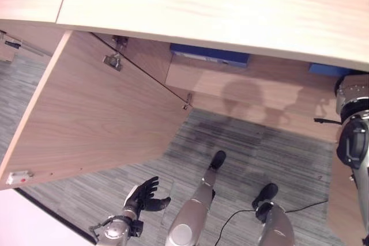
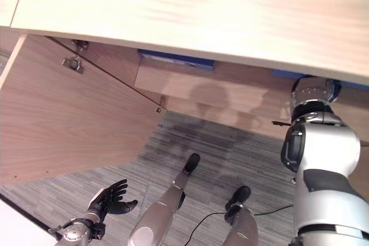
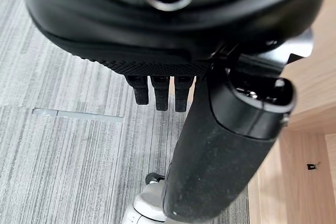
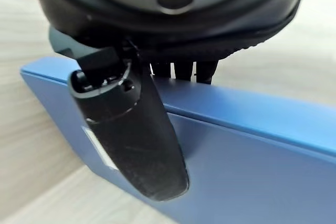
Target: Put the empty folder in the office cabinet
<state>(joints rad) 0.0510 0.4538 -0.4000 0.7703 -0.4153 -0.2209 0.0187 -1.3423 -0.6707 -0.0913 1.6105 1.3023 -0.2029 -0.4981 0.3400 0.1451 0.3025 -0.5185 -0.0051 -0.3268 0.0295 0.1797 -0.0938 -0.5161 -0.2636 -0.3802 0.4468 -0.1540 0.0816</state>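
- Your right hand (image 4: pixel 157 145) is clamped on the blue folder (image 4: pixel 252 150): in the right wrist view the thumb lies down across the folder's broad face and the fingers (image 4: pixel 184 69) curl over its top edge on the far side, so the folder is pinched between them.
- The folder stands on edge against pale wood (a shelf or panel of the cabinet; you cannot tell which from this close).
- In the head views the right arm reaches up under the cabinet's top edge at the right, and a strip of blue (image 1: pixel 326 68) shows there just above the wrist.
- A second blue folder (image 1: pixel 210 55) already lies inside the cabinet, on the shelf (image 1: pixel 242 82) near its left end, well apart from the one in your hand.
- The cabinet (image 1: pixel 219 4) has a pale top that spans the upper part of both head views; its left door (image 1: pixel 98 113) is swung wide open, with its hinges (image 1: pixel 113 60) visible at the inner edge.
- Your left hand (image 1: pixel 144 195) hangs low over the grey carpet (image 1: pixel 259 154), below the open door, fingers spread and loosely straight, holding nothing (the left wrist view shows the same: fingertips over bare carpet).
- A thin pale strip (image 3: pixel 79 114) lies on the carpet past the left hand's fingers.
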